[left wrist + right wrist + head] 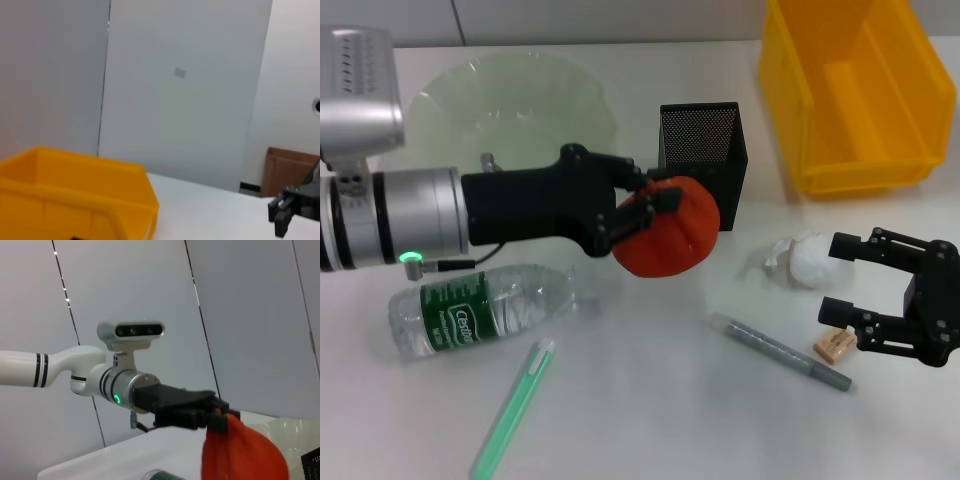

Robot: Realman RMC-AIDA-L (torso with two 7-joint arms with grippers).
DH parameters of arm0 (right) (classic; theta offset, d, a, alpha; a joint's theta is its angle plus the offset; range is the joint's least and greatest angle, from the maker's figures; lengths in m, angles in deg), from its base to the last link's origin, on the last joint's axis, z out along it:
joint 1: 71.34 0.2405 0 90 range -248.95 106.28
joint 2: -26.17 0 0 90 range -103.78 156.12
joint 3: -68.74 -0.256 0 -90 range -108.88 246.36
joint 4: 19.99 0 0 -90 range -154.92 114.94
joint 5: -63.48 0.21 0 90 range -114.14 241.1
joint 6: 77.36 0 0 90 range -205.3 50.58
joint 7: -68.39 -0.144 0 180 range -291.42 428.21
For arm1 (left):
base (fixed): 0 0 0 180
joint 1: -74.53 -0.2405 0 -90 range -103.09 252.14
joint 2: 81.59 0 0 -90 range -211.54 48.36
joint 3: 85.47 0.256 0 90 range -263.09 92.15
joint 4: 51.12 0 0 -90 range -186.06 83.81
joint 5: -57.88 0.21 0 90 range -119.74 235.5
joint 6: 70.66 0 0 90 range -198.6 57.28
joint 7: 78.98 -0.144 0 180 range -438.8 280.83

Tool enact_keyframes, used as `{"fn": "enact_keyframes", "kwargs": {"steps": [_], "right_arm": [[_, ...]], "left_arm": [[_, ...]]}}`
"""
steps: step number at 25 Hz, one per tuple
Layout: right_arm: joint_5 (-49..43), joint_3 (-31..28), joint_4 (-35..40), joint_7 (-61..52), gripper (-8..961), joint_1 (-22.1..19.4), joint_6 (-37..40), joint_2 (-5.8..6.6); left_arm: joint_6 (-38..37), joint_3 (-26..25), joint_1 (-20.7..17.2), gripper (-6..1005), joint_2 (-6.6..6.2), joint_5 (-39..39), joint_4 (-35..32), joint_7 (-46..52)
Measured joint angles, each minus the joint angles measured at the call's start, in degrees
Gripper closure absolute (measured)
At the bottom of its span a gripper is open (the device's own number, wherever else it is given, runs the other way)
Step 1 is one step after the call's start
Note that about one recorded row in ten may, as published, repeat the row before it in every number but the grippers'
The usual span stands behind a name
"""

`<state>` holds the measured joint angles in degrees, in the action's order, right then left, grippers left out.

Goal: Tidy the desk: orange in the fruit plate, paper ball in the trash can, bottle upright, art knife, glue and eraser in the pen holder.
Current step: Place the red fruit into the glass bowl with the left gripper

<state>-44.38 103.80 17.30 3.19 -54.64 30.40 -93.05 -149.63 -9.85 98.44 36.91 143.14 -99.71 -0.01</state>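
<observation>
the orange [665, 242], judged soft and wrinkled enough to dent, is held clamped at its upper side by the left gripper [638, 205] above the desk beside the pen holder [705, 160], while the right gripper [860, 285] is kept spread near the eraser [835, 345].

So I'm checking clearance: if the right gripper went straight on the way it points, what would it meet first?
Probably the orange held by the left gripper, ahead of the open right gripper; the eraser lies beside its nearer finger. Height is unclear.

Glossy plastic trash can [860, 100], mesh-metal pen holder [705, 150], crumpled paper ball [800, 262]
</observation>
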Motion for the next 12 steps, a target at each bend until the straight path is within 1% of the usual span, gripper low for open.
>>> {"fn": "enact_keyframes", "kwargs": {"steps": [4, 9, 10, 12], "right_arm": [[0.25, 0.00, -0.05, 0.00, 186, 0.14, -0.05, 0.02], [0.59, 0.01, -0.20, 0.06, 186, 0.46, -0.22, 0.04], [0.60, 0.01, -0.20, 0.07, 186, 0.52, -0.27, 0.04], [0.61, 0.01, -0.21, 0.08, 187, 0.60, -0.33, 0.04]], "left_arm": [[-0.23, -2.95, -0.15, 824, 0.08, -1.10, -0.92, 0.02], [0.04, -4.70, 0.32, 824, -0.01, -3.41, -0.71, 0.02], [0.17, -5.84, 0.35, 821, -0.01, -3.74, -0.88, -0.16], [0.17, -5.84, 0.35, 815, -0.01, -3.74, -0.88, -0.16]]}}
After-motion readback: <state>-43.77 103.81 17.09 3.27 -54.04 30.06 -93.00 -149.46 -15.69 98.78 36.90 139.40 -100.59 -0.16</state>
